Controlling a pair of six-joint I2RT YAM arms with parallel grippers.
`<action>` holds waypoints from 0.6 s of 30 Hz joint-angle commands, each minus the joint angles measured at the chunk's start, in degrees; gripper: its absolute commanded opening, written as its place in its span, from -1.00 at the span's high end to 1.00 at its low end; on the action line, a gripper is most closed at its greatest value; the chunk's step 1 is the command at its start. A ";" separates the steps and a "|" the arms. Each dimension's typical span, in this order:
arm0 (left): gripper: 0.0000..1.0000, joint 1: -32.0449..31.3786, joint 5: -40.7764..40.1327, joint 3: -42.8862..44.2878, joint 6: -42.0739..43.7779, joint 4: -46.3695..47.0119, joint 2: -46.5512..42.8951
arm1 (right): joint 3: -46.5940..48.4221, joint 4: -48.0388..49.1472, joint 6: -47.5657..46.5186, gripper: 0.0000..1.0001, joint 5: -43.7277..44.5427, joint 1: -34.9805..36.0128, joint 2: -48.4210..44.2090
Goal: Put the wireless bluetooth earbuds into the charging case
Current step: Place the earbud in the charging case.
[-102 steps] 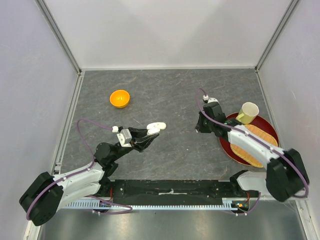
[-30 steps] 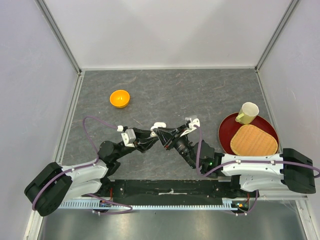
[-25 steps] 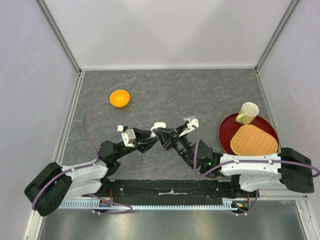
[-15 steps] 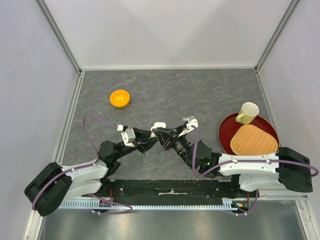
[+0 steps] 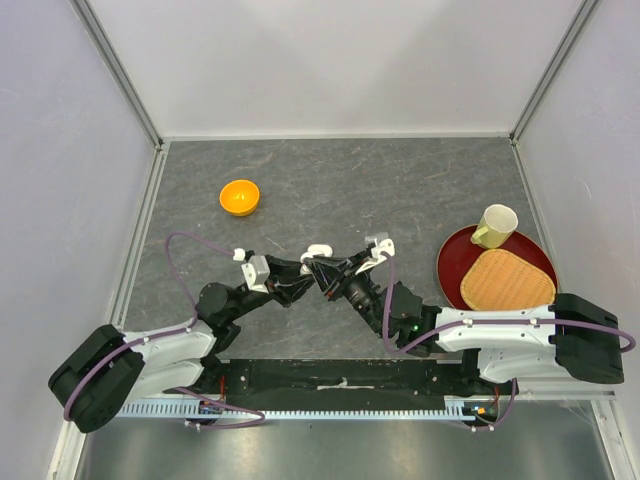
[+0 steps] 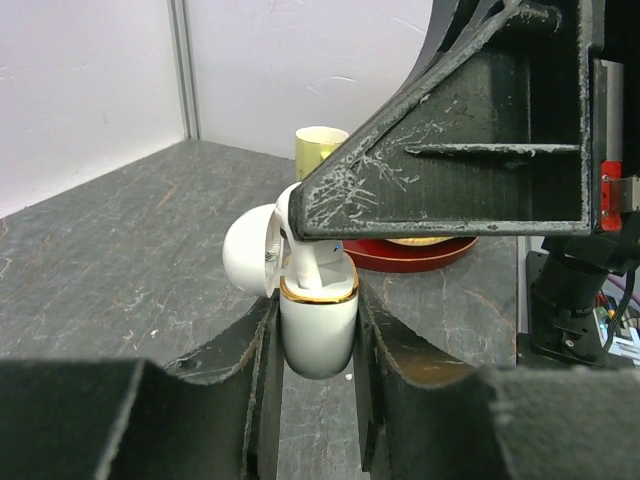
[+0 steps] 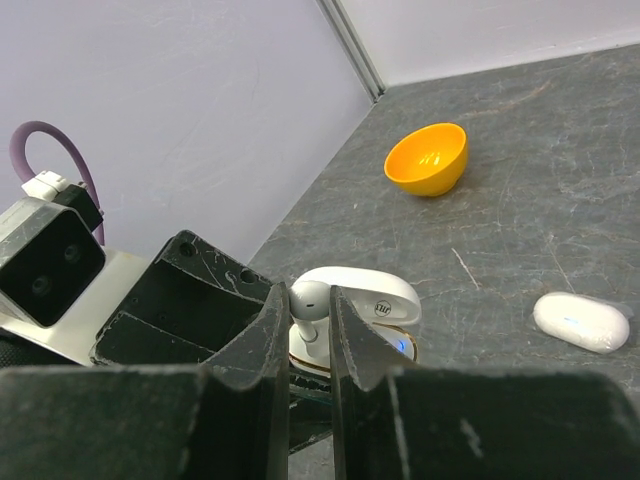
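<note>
My left gripper (image 6: 315,335) is shut on the body of an open white charging case (image 6: 317,325) with a gold rim, lid (image 6: 250,250) flipped back. My right gripper (image 7: 308,315) is shut on a white earbud (image 7: 315,298) and holds it in the case's mouth, its stem (image 6: 305,262) down inside the rim. In the top view both grippers meet tip to tip at the table's middle, left (image 5: 300,277) and right (image 5: 325,277); the held case is mostly hidden under them. A blue light (image 7: 400,345) glows on the case.
A second white case (image 7: 582,320), closed, lies on the table just beyond the grippers (image 5: 318,250). An orange bowl (image 5: 240,197) sits at the far left. A red tray (image 5: 450,265) at the right holds a woven mat (image 5: 507,280) and a pale cup (image 5: 496,225).
The right arm swung from beside the red tray to the middle and met the left gripper. Over the last second it crept slightly left; the left arm held almost still.
</note>
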 commanded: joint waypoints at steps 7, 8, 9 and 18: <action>0.95 0.21 -6.76 -1.25 -1.93 19.69 -1.14 | 1.75 -3.60 0.40 1.00 -0.74 1.62 -1.03; 0.95 0.21 -6.76 -1.25 -1.93 19.78 -1.32 | 2.10 -3.87 0.31 1.00 -0.83 1.53 -1.03; 0.95 0.21 -6.76 -1.34 -1.93 19.78 -1.41 | 2.27 -4.14 0.13 1.00 -0.83 1.53 -0.94; 0.95 0.12 -5.01 -1.34 -1.93 19.78 -1.67 | 2.63 -3.26 0.66 1.00 -1.18 1.62 0.29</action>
